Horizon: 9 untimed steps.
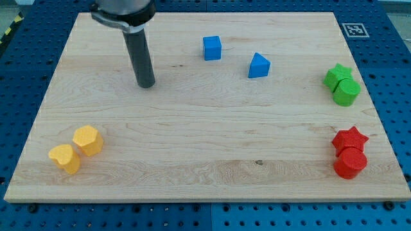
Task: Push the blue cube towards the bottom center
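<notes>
The blue cube (212, 47) sits on the wooden board (205, 154) near the view's top, just right of centre. My tip (147, 83) rests on the board well to the left of the cube and a little below it, not touching any block. The dark rod rises from the tip toward the view's top left.
A blue triangular block (259, 65) lies right of and below the cube. A green star (338, 76) and green cylinder (347, 92) sit at the right edge. A red star (350, 138) and red cylinder (350, 162) sit at bottom right. Two yellow blocks (77, 149) sit at bottom left.
</notes>
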Each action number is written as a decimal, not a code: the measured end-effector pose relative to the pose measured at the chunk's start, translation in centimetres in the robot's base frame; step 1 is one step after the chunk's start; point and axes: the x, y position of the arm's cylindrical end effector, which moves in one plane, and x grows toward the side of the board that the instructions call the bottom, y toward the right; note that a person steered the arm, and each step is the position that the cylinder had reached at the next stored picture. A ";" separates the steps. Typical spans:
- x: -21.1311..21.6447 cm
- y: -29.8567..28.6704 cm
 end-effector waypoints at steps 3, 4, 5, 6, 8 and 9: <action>-16.2 9.7; -14.5 12.8; -11.9 12.4; -9.5 12.3; -4.4 12.4; -1.9 13.4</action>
